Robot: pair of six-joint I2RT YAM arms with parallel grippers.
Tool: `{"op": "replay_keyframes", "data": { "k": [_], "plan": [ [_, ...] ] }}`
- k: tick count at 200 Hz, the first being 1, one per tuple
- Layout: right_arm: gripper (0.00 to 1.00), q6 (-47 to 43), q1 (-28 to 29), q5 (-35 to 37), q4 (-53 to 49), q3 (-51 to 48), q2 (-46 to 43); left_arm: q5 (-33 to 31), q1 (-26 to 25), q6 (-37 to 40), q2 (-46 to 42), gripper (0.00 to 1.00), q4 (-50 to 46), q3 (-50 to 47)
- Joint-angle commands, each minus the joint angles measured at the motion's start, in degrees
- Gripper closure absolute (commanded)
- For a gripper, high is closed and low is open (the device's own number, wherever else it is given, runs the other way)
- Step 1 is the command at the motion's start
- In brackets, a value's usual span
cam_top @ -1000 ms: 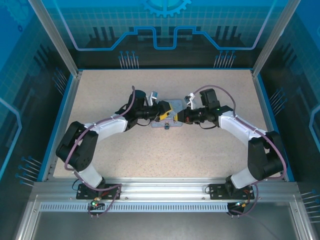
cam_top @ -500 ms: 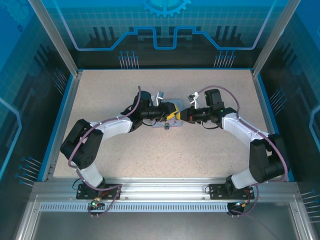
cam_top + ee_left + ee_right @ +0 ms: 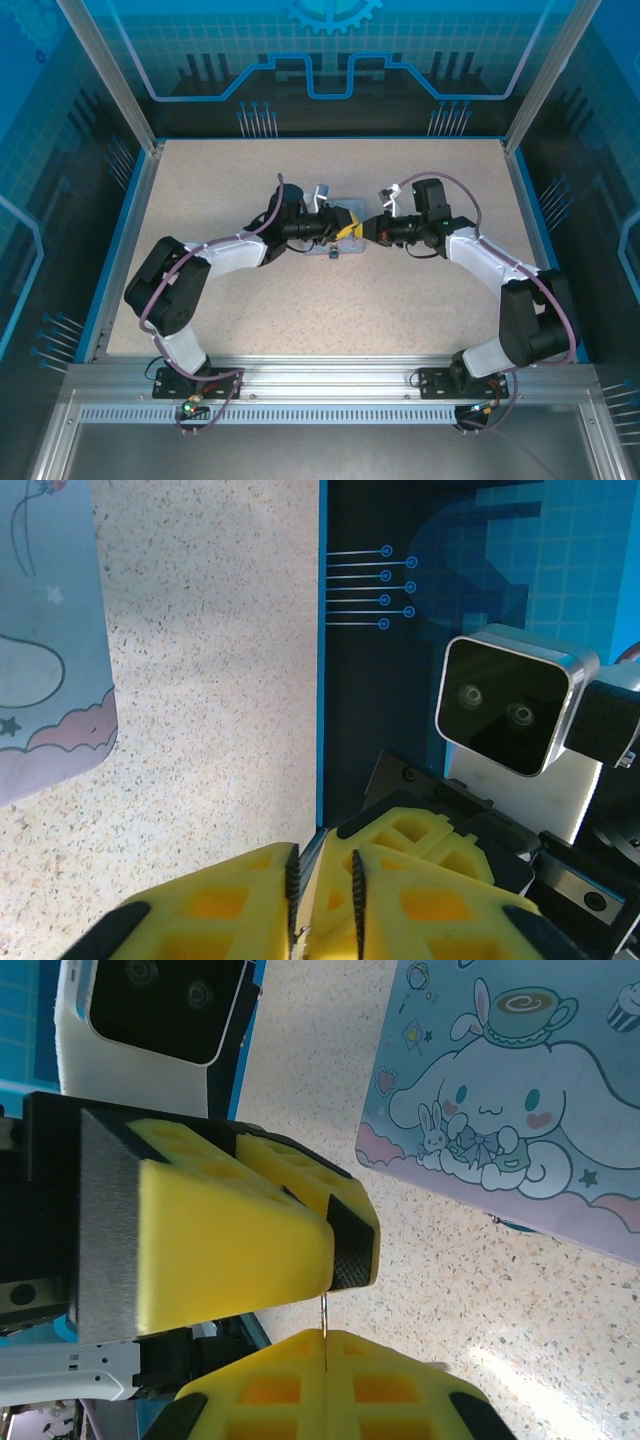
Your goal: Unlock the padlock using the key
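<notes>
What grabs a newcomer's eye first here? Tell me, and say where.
Two yellow-fingered claws meet nose to nose at the centre of the speckled table: the left claw and the right claw. Right by them a pale blue cartoon tin lies flat. The right claw pinches a thin metal sliver, probably the key.

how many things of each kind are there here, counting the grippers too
tin: 1
key: 1
lock: 1
grippers: 2 (left gripper, right gripper)
total: 5
</notes>
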Motion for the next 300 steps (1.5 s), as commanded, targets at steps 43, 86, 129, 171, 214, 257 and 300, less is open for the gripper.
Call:
{"op": "replay_keyframes", "data": {
  "k": [43, 86, 129, 171, 214, 257, 300],
  "plan": [
    [1.00, 1.56, -1.23, -0.75, 1.35, -1.02, -0.99, 0.36, -0.76, -2.08, 0.84, 0.86, 5.10, -1.74],
    [1.00, 2.46, -1.28, -0.76, 2.25, -1.02, -0.65, 0.13, -0.89, -3.36, 1.23, 0.94, 6.88, -2.20],
    [0.71, 3.20, -2.33, -0.23, 1.25, -1.12, -2.55, -0.86, -0.75, -3.44, 1.03, 1.00, 6.98, -2.13],
    [0.00, -1.89, -5.46, 5.25, -8.87, -0.18, -8.88, -1.82, 0.46, -1.33, -0.46, 1.00, 4.81, -0.54],
    [0.00, -1.39, -7.50, 13.55, -13.22, 0.07, -14.97, -1.61, 1.77, 2.09, -1.87, 1.00, 1.17, 3.17],
    [0.06, 9.72, -11.20, 7.26, -0.05, -6.92, -13.91, -2.35, 1.93, 6.84, -1.88, 1.00, -2.05, 7.89],
    [0.37, 24.71, -10.28, 7.06, 23.63, -13.94, -15.21, -9.83, 1.87, 11.62, -3.43, 1.00, -4.80, 9.16]
  ]
}}
